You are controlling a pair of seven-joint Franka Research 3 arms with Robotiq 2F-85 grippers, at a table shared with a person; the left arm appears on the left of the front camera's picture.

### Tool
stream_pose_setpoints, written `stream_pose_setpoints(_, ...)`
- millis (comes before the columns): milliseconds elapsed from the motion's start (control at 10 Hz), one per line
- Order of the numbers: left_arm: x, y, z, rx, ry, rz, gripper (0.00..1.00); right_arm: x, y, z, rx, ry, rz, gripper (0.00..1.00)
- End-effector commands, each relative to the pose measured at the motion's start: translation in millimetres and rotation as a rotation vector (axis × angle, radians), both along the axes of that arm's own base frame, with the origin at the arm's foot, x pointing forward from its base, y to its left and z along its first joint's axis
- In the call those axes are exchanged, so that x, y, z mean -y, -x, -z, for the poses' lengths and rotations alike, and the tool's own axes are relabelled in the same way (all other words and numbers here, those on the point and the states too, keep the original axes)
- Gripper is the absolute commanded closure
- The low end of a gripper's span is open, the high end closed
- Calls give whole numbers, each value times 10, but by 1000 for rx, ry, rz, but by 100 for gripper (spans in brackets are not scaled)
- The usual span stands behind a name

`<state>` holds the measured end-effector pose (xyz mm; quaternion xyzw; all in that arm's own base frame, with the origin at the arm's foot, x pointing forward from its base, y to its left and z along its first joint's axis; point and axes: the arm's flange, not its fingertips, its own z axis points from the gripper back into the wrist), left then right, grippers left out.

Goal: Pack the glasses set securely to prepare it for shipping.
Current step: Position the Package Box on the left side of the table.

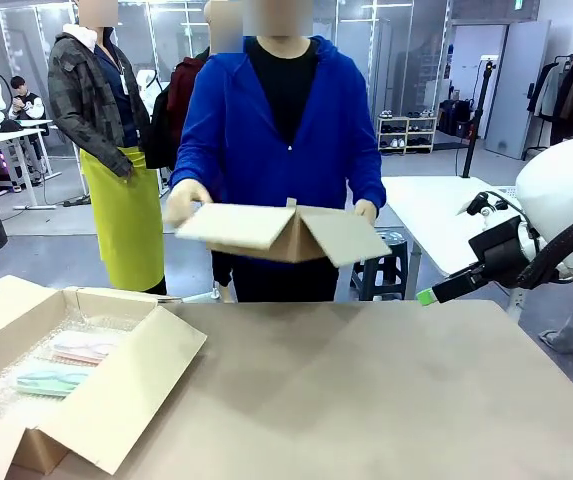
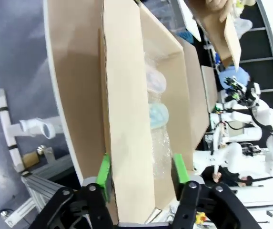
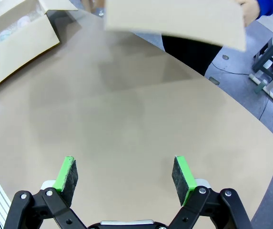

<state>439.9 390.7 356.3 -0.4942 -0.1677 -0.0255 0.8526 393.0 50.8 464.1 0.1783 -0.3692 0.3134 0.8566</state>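
The glasses set lies on bubble wrap in the large open cardboard box (image 1: pixel 116 420) at the table's front left: a pale pink case (image 1: pixel 84 347) and a mint green case (image 1: pixel 51 381) side by side. The left wrist view looks along the box, with the pink case (image 2: pixel 154 81) beyond the mint case (image 2: pixel 158 114). My left gripper (image 2: pixel 141 171) is open, its green pads standing either side of a box flap (image 2: pixel 126 119). My right gripper (image 3: pixel 126 174) is open over bare table; its green fingertip (image 1: pixel 426 296) shows at the far edge of the table, right of centre.
A person in a blue hoodie stands at the far side holding a smaller cardboard box (image 1: pixel 286 232) with open flaps above the table edge. The tabletop (image 1: pixel 366 390) right of the large box is bare. Another white table (image 1: pixel 436 205) stands behind on the right.
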Motion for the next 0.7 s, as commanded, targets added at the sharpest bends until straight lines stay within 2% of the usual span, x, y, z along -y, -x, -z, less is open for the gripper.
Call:
stream_pose_setpoints(0,-34,8,-259,101,-63,-61,0,-14,5,-51,-7,8,0,0)
stream_pose_setpoints(300,-11,18,-576,194,-71,-63,0,-14,5,-51,-7,8,0,0)
stream_pose_setpoints(600,-79,-50,-589,148,-76,-58,0,-14,5,-51,-7,8,0,0)
